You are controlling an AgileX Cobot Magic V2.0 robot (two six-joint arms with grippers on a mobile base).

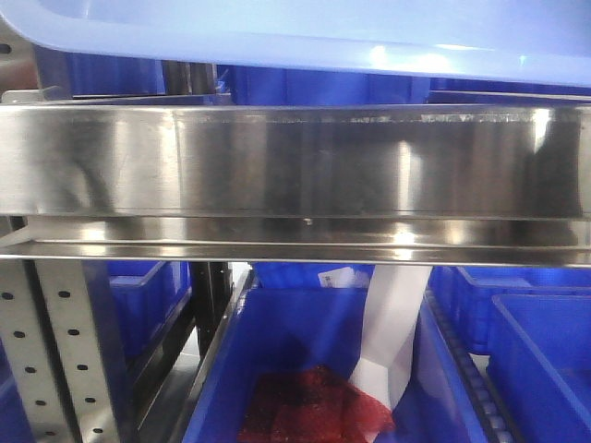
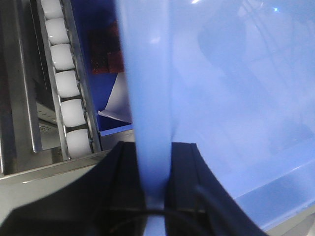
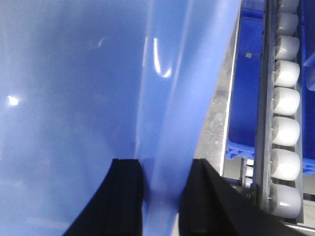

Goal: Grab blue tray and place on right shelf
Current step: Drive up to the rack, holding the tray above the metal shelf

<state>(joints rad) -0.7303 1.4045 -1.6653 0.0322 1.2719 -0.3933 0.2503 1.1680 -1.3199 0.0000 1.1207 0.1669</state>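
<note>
Tray (image 1: 295,32) at 12 o'clock over right shelf (image 1: 295,161) rail; left claw (image 2: 156,162) & right claw (image 3: 161,167) clamped on rim. Risk: low edge hits rail, tray slips.

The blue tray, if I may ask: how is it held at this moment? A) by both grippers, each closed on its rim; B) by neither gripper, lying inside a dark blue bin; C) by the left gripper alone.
A: each wrist view shows the rim of the blue tray pinched between black jaws, so the left gripper and the right gripper both clamp it, above the right shelf.
</note>
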